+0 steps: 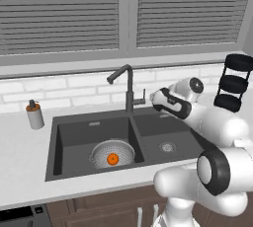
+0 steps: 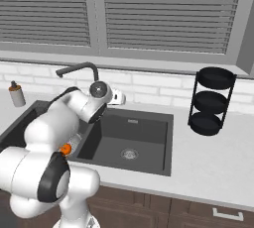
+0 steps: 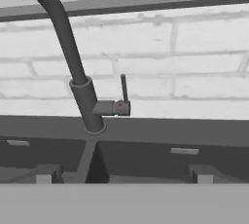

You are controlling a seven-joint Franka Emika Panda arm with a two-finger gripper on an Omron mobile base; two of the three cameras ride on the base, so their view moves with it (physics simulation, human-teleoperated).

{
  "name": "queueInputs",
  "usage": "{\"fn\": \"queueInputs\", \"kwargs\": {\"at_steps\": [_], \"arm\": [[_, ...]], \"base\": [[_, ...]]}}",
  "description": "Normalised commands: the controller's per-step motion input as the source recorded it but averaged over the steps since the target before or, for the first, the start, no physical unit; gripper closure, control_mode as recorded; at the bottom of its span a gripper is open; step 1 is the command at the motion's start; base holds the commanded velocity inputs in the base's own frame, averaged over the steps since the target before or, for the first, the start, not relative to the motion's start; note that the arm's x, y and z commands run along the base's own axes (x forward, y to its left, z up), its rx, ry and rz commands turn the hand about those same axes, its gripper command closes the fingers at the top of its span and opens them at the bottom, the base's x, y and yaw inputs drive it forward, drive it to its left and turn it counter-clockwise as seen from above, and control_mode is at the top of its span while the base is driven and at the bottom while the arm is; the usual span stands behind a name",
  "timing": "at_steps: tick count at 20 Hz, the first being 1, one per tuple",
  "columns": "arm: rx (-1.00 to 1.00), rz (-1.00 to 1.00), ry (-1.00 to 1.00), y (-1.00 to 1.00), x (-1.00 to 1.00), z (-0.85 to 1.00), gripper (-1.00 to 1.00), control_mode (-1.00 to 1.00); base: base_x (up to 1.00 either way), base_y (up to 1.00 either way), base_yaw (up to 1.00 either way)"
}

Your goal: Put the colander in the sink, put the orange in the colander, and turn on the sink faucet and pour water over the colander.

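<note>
One upright sink faucet (image 1: 129, 89), spout angled left over colander (image 1: 112, 153); gripper (image 3: 121, 179) jaws seemingly wide.

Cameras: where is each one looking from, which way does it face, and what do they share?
Left base view: behind the arm's left, looking down at the sink, colander, orange; arm at lower right.
Right base view: behind the arm's right, facing the sink's right basin and black rack; arm at lower left.
Hand view: on the hand, facing the sink faucet; end effector fingertips low.
All three share the faucet and sink.
</note>
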Motion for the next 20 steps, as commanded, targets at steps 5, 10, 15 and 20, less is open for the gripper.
{"fn": "queueInputs", "kwargs": {"at_steps": [5,10,15,20], "arm": [[0.03,0.0,-0.25,-0.03,0.53,-0.31,-1.0,-1.0],[0.03,0.0,-0.14,-0.01,0.51,-0.31,-1.0,-1.0],[0.01,0.0,-0.07,0.0,0.42,-0.19,-1.0,-1.0],[0.01,0.0,-0.04,0.0,0.32,-0.23,-1.0,-1.0]], "base": [[0.0,0.0,0.0],[0.0,0.0,0.0],[0.0,0.0,0.0],[0.0,0.0,0.0]]}}
